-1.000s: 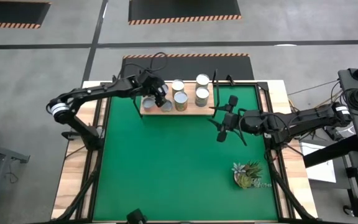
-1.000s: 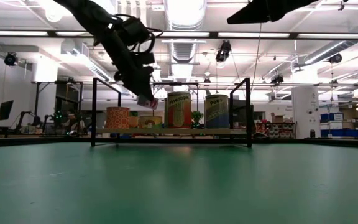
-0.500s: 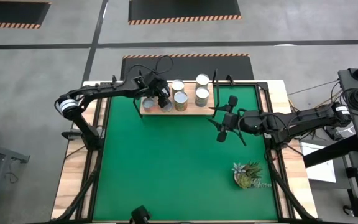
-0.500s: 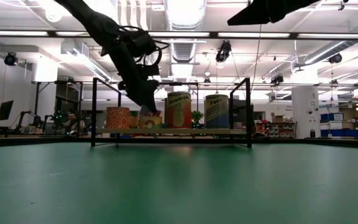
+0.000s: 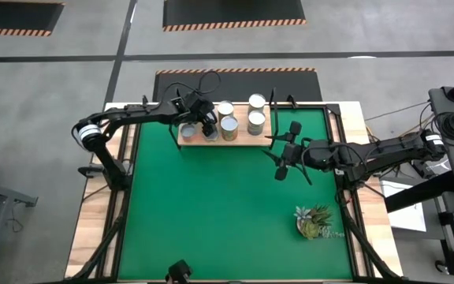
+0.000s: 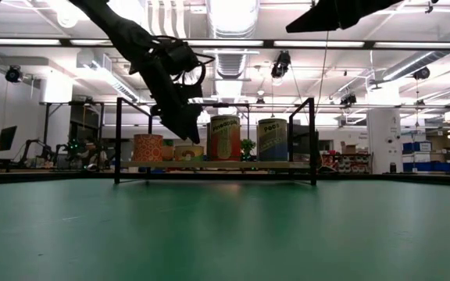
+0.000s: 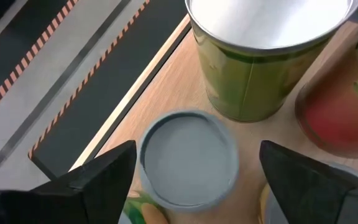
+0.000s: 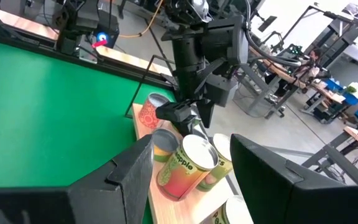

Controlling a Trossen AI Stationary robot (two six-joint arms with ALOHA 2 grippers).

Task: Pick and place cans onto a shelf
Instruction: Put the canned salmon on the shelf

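Observation:
Several cans stand on the light-wood shelf (image 5: 243, 140) at the mat's far edge, tall ones (image 5: 228, 125) beside short ones (image 5: 187, 131). My left gripper (image 5: 206, 123) is open just above a short grey-topped can (image 7: 188, 158), one finger on either side of it without touching. That can rests with its bottom on the board (image 6: 188, 153), next to a tall green can (image 7: 260, 56). My right gripper (image 5: 277, 155) is open and empty above the mat, to the right of the shelf's near edge.
The shelf's black brackets (image 6: 117, 140) rise at both ends. A small leafy plant (image 5: 314, 221) lies on the green mat (image 5: 211, 213) at the near right. The left arm also shows in the right wrist view (image 8: 197, 56), above the cans.
My left gripper has come down toward the shelf and a little toward the table's right edge, carrying a short can. That can was lifted clear of the board a second ago and now stands on it, with the fingertips just above it.

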